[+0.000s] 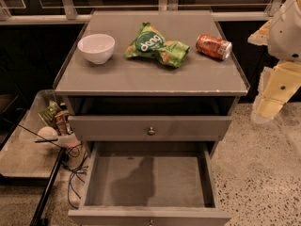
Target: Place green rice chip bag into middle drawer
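The claw (pixel 266 108) hangs beside the counter (pixel 141 74), fully open. The green rice chip bag (pixel 155 44) lies to its left: best descend squarely onto the crumpled middle.

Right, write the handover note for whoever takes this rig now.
The gripper hangs beside the cabinet's right edge, away from the bag.
The green rice chip bag lies on the cabinet top, between the white bowl and the soda can.
The middle drawer is pulled open, floor bare.
Done: drawer open.
Left: grasp the bag, place it in the drawer.
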Controlling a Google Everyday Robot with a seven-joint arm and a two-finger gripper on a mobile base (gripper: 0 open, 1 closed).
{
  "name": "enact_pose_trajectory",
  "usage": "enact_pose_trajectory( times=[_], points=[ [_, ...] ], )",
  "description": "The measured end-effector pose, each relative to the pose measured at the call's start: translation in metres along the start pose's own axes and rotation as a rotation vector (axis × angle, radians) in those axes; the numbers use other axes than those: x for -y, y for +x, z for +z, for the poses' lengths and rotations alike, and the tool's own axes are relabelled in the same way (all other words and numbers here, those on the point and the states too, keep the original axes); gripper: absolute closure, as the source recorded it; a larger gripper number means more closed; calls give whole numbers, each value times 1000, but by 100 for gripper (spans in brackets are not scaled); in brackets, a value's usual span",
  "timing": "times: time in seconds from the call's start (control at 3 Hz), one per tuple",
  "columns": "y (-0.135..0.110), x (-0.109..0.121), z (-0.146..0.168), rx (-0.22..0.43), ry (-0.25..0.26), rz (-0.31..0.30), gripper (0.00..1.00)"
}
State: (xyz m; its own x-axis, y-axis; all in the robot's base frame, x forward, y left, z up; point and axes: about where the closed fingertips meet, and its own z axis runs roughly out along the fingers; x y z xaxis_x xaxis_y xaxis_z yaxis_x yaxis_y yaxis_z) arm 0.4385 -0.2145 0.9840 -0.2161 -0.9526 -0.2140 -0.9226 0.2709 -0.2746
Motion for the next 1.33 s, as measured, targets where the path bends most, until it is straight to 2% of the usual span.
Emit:
enact_pose_trajectory(
  times=[0.67, 1.0, 1.33],
  points=[
    [-6, 6, 1, 12, 16, -19, 0],
    [-25, 29, 13, 67, 38, -60, 0],
    [-35, 72, 42, 89, 3, -7, 0]
  ],
)
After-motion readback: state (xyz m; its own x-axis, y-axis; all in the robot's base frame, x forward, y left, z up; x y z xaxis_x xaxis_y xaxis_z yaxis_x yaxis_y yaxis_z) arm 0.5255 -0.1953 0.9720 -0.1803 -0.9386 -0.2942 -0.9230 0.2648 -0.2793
